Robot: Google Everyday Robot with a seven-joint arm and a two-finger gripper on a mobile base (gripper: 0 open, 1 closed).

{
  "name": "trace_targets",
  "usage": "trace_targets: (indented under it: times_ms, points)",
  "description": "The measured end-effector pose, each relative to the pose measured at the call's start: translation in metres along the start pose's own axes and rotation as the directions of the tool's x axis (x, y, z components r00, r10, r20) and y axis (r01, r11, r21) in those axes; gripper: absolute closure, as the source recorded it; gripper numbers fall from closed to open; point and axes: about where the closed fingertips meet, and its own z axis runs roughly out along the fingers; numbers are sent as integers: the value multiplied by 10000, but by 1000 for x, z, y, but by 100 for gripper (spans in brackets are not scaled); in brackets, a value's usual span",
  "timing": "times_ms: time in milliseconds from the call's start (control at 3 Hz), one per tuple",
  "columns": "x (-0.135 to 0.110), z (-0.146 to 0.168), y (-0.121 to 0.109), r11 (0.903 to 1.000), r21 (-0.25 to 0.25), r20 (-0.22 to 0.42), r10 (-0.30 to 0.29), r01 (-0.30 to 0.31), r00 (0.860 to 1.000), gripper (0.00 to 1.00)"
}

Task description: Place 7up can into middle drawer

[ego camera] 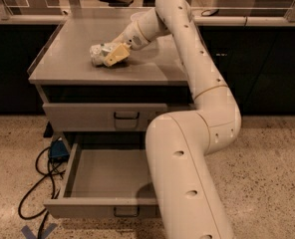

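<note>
The 7up can (97, 54), silvery with green-and-white print, lies on the grey cabinet top (68, 63), left of centre. My gripper (112, 55) reaches down from the right and is right at the can, its yellowish tip overlapping the can's right side. The middle drawer (107, 176) is pulled out below; I see nothing in the part that shows. My arm's thick lower link (187, 183) hides its right side. The upper drawer (105, 116) is closed.
A blue box (58, 148) and black cables (33, 193) lie on the speckled floor left of the open drawer. Blue tape (38, 230) marks the floor at the bottom left. Dark counters run behind the cabinet.
</note>
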Motion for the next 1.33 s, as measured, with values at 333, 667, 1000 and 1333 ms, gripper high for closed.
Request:
trace_targets:
  times_ms: [333,667,1000,1333]
  points:
    - [0,0,0,10000,-1,3,0,0,10000,66]
    - [-2,-12,-1,10000,73,234,-35,34,9997,89]
    - [-2,-47,9,10000,-26,671,32,-30,9977,100]
    - [-20,-133,23,9968,803,1578,-168,42,9873,100]
